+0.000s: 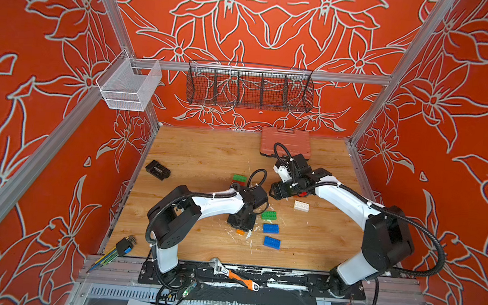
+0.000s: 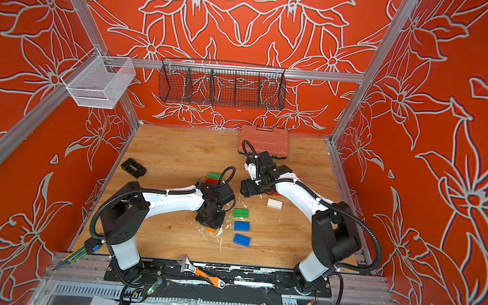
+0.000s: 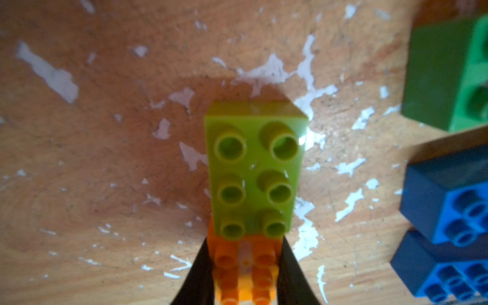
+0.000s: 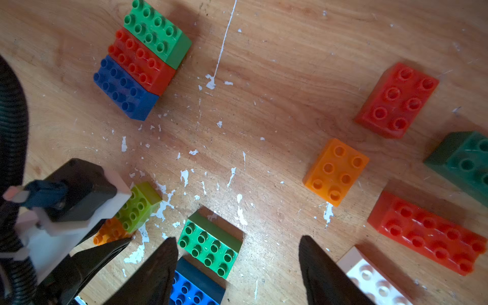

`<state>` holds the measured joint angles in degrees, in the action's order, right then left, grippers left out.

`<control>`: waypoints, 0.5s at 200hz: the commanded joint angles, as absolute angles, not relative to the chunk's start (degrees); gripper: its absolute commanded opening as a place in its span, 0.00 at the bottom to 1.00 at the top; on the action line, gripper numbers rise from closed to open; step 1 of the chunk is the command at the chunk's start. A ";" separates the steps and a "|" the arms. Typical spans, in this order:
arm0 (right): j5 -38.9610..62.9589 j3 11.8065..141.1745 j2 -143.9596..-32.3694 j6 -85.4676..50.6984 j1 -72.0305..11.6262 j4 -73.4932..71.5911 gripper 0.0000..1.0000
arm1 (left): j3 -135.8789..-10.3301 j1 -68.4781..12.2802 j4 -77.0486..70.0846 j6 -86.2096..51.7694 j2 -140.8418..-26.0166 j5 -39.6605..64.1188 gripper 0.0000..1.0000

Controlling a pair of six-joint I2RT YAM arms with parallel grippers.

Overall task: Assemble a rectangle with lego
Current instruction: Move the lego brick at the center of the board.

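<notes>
Left hand clamps the orange brick, the lime brick stacked on its far end.

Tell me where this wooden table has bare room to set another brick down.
The table is barest at the back, between the black block and the tool case. Another free strip runs along the front, between the nearer blue brick and the wrench. The middle is crowded: the green brick and farther blue brick lie right beside the left gripper.
</notes>
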<state>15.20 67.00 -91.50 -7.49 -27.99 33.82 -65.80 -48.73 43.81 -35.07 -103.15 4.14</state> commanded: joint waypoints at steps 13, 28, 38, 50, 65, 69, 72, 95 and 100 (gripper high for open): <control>13.71 67.85 -91.86 -6.34 -28.51 34.63 0.75 | -66.47 -48.93 44.23 -35.64 -104.09 4.11 0.17; 13.62 67.87 -92.01 -6.33 -28.50 34.72 0.75 | -66.58 -48.95 44.38 -35.53 -104.13 4.04 0.17; 13.54 67.95 -92.00 -6.30 -28.56 34.72 0.75 | -66.70 -48.95 44.36 -35.37 -104.15 3.96 0.17; 13.54 68.03 -92.05 -6.29 -28.65 34.79 0.75 | -66.80 -48.93 44.47 -35.39 -104.14 4.00 0.18; 13.60 68.12 -92.11 -6.28 -28.64 34.80 0.75 | -66.79 -48.95 44.55 -35.47 -104.07 3.96 0.20; 13.56 68.20 -92.19 -6.24 -28.71 34.80 0.75 | -66.80 -48.95 44.55 -35.42 -104.07 3.96 0.21; 13.54 68.20 -92.20 -6.31 -28.73 34.80 0.75 | -66.75 -48.91 44.56 -35.42 -104.09 3.88 0.21; 13.53 68.37 -92.34 -6.30 -28.81 34.97 0.74 | -66.71 -48.94 44.55 -35.50 -104.07 3.91 0.28; 13.54 68.38 -92.30 -6.26 -28.78 34.86 0.75 | -66.75 -48.91 44.52 -35.49 -104.04 3.82 0.29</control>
